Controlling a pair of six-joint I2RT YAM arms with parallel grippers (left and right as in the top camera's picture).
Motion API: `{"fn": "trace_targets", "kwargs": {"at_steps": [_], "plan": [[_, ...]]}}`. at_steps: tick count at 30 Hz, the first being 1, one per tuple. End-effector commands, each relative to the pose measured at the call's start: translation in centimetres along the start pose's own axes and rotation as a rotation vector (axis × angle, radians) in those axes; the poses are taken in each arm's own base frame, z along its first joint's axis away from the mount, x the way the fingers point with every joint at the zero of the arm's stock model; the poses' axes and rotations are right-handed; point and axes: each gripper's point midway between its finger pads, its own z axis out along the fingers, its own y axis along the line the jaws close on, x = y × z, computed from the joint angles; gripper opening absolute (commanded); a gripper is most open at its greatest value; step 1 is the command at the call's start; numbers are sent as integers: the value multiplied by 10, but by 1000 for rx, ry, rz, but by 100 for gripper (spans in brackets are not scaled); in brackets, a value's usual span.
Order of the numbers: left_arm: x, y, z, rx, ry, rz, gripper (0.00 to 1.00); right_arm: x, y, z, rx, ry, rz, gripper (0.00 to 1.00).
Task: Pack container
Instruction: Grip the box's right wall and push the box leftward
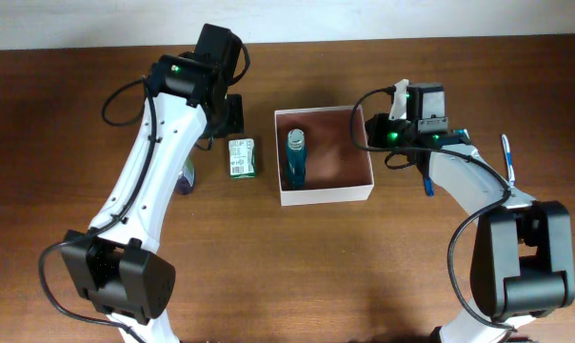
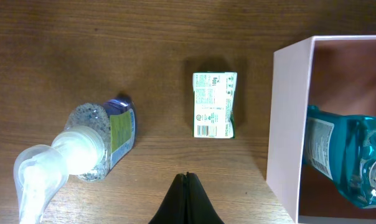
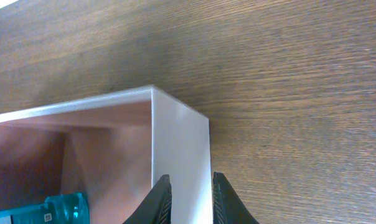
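container: the container (image 1: 361,191) sits on the table (image 1: 268,276); every place below is given from it.
inside container: one blue bottle (image 1: 296,157) lies along the left wall.
outside container: a small green-and-white carton (image 2: 215,104) sits just beside the left wall, and a pump bottle (image 2: 91,149) lies further out on the same side.
left gripper (image 2: 187,177): fingers together, holding nothing, left of the container and hovering short of the carton.
right gripper (image 3: 188,186): slightly open beside the container's right wall near its far corner, not gripping it.
deciding relation: the carton lies straight ahead of the left fingertips, its long axis parallel to the container's left wall.
nearer arm: the left; its jaws must part first.
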Motion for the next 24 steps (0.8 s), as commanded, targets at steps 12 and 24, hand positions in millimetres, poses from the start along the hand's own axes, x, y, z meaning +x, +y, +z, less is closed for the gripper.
{"fn": "trace_targets", "kwargs": {"at_steps": [12, 24], "plan": [[1, 2, 4, -8, 9, -4, 3, -4, 0, 3, 52, -16, -8, 23], [1, 2, 4, -8, 9, -4, 4, 21, -22, 0, 170, 69, 126, 8]]}}
